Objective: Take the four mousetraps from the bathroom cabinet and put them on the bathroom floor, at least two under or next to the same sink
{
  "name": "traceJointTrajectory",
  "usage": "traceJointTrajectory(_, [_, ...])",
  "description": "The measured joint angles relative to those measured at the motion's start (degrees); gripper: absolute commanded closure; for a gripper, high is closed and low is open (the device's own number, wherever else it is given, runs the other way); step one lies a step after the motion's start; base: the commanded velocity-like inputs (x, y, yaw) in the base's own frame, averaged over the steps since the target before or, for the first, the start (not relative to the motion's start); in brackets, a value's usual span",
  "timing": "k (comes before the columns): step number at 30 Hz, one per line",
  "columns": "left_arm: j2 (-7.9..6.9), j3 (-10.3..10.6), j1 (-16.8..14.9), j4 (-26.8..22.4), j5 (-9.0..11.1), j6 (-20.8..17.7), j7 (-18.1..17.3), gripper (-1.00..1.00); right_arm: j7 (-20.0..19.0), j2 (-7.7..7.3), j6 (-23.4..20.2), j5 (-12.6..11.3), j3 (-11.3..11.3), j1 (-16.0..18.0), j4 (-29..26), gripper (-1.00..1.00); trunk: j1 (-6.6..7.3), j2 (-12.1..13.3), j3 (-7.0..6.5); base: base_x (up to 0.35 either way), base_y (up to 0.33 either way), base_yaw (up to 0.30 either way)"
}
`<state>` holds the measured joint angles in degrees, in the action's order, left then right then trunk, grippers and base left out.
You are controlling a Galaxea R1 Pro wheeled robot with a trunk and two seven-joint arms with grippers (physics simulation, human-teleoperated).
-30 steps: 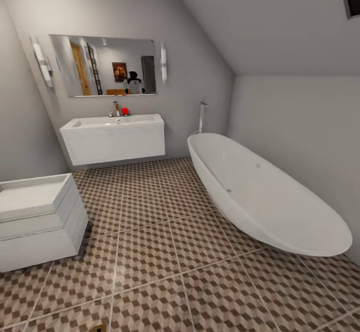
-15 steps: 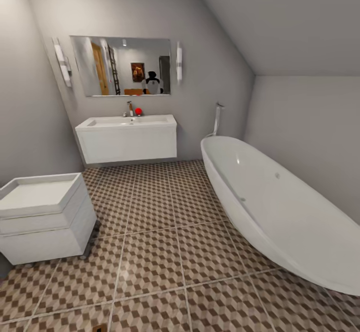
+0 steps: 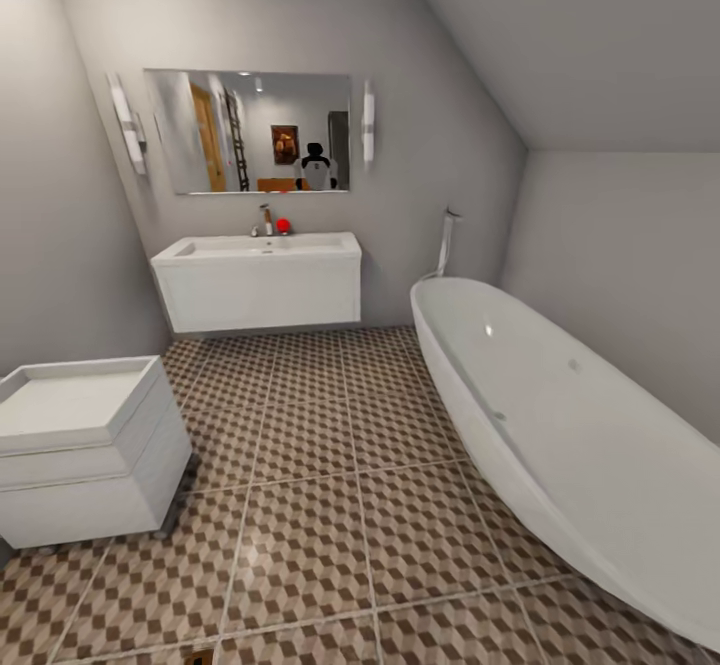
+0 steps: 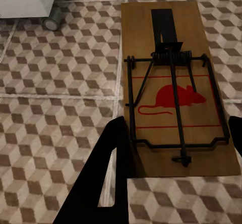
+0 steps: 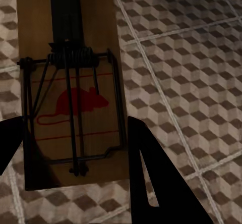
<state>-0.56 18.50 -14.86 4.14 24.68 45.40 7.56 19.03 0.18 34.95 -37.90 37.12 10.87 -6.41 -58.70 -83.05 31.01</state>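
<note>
Wrist views: each gripper is clamping one mousetrap above the tiled floor (image 4: pixel 55 82).
Left gripper (image 4: pixel 176 148) is gripping a mousetrap (image 4: pixel 174 88); right gripper (image 5: pixel 75 148) is gripping another mousetrap (image 5: pixel 68 82).

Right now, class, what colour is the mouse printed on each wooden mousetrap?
Red, clearest in the left wrist view, on the brown wooden mousetrap.

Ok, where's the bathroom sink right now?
In the head view the bathroom sink sits against the far wall, left of centre, directly under the mirror, with the bathtub to its right and the patterned bathroom floor below.
</note>
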Motion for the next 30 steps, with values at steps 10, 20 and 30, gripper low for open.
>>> traceJointTrajectory(10, [0.00,0.0,0.0,0.0,0.0,0.0,-0.1,1.00,0.0,-0.01,0.0,0.0,0.0,0.0,0.0,1.00,0.00,0.0,0.00,0.282,0.000,0.051])
traceJointTrajectory(20, [0.00,0.0,0.0,0.0,0.0,0.0,0.0,1.00,0.0,-0.01,0.0,0.0,0.0,0.0,0.1,1.00,0.00,0.0,0.00,0.282,0.000,0.012])
traceJointTrajectory(30, [0.00,0.0,0.0,0.1,0.0,0.0,-0.1,1.00,0.0,-0.01,0.0,0.0,0.0,0.0,0.3,1.00,0.00,0.0,0.00,0.282,0.002,0.038])
